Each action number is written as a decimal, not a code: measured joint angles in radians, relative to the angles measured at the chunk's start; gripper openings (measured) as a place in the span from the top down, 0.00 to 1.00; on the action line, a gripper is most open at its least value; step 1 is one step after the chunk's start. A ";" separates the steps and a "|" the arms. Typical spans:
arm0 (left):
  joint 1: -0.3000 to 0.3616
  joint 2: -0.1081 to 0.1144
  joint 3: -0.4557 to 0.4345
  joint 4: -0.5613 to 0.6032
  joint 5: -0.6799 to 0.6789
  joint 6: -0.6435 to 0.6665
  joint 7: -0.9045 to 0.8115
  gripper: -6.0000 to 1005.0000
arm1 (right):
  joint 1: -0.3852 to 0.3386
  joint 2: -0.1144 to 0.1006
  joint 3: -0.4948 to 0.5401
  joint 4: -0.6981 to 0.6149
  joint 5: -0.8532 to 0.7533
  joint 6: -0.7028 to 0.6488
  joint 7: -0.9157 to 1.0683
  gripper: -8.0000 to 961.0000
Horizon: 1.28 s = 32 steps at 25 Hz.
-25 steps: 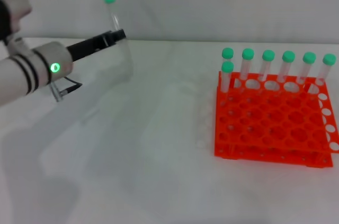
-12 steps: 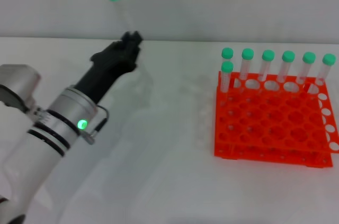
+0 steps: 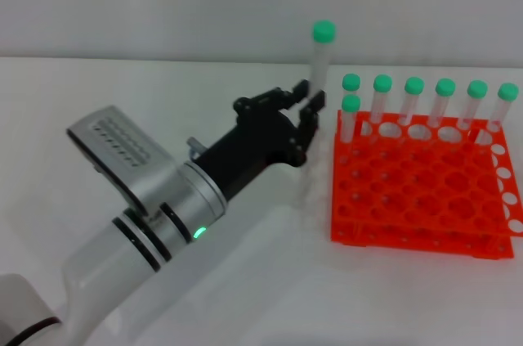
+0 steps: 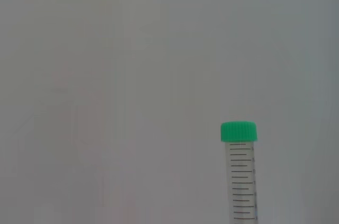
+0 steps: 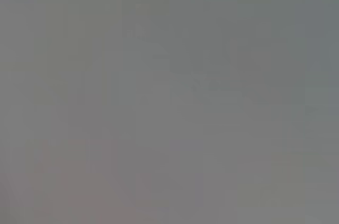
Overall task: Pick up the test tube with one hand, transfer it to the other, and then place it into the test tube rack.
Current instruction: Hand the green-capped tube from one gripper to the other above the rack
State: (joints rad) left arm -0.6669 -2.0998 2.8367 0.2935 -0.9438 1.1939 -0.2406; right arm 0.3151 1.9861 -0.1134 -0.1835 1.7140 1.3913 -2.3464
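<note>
My left gripper (image 3: 306, 117) is shut on the test tube (image 3: 319, 64), a clear tube with a green cap, and holds it upright just left of the test tube rack (image 3: 425, 207). The rack is orange-red with a grid of round holes and stands at the right of the white table. The tube's cap and graduated upper part also show in the left wrist view (image 4: 239, 171) against a plain grey wall. My right gripper is out of view in all frames; the right wrist view shows only plain grey.
Several green-capped tubes (image 3: 429, 101) stand upright along the rack's back row, with one more (image 3: 350, 117) in the second row at its left end. My left arm (image 3: 155, 207) reaches across the table from the lower left.
My left arm has swung from the far left toward the right with the tube in it. The tube now stands upright close to the rack's left side.
</note>
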 joint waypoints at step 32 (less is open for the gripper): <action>-0.064 -0.008 0.002 0.159 0.197 -0.230 0.125 0.80 | 0.152 -0.018 -0.625 -0.153 -0.006 0.191 0.223 0.24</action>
State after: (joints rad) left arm -0.7305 -2.1077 2.8391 0.4520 -0.7468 0.9643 -0.1157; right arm 0.4675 1.9685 -0.7380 -0.3363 1.7077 1.5822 -2.1236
